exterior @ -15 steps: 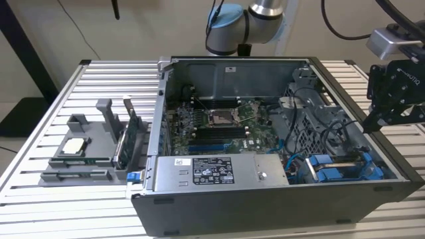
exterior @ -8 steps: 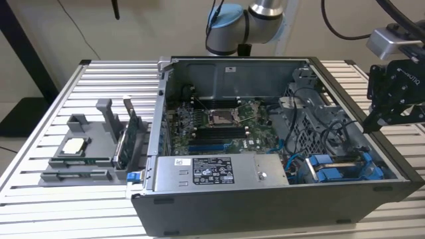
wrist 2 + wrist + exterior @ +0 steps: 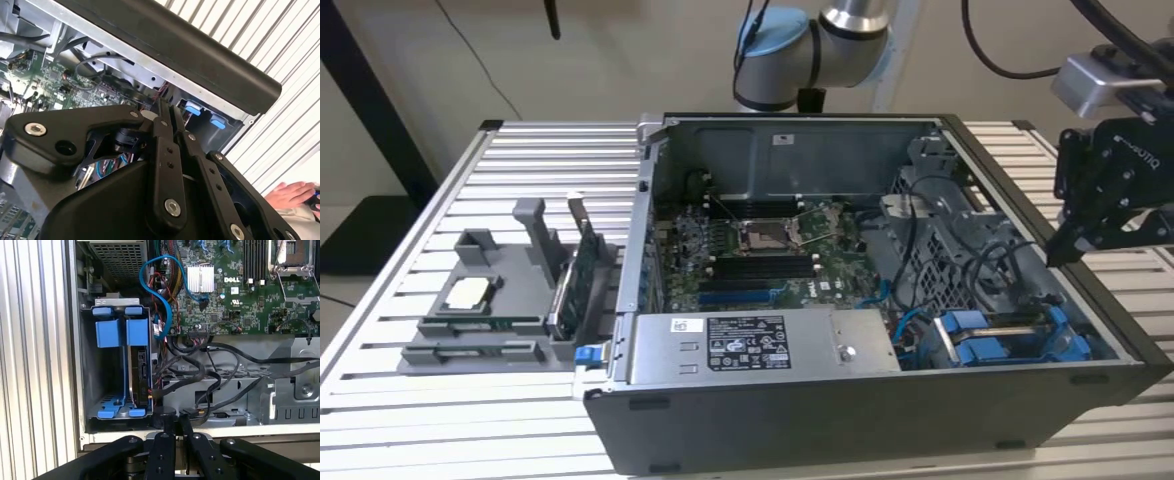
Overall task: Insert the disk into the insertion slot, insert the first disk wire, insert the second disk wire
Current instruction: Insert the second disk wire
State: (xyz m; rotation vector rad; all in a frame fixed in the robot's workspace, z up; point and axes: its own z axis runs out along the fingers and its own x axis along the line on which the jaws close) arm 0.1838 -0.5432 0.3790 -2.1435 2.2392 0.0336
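While it hangs above the open computer case (image 3: 881, 420) at the exterior view's right, over the case's side wall, the gripper (image 3: 174, 426) has its two black fingers (image 3: 163, 150) nearly closed with a narrow gap between them. In the first wrist view the fingertips sit just above the case's edge, close to the insertion slot (image 3: 116, 365), the dark metal drive bay in the case's corner. The disk (image 3: 140, 367) stands in that bay in its blue carrier, one blue-framed carrier (image 3: 107, 332) just beside it. Black cable bundles (image 3: 200, 375) loop across the metal floor next to the bay, and a blue cable (image 3: 157, 280) curves from the bay toward the green motherboard (image 3: 761, 250). In the exterior view the silver power supply (image 3: 761, 345) lies along the case's near wall, beside the blue carriers. Well apart, at that view's left, a grey holder (image 3: 494, 300) with parts stands on the ribbed metal table (image 3: 400, 400). A person's hand (image 3: 292, 195) rests at the second wrist view's edge.
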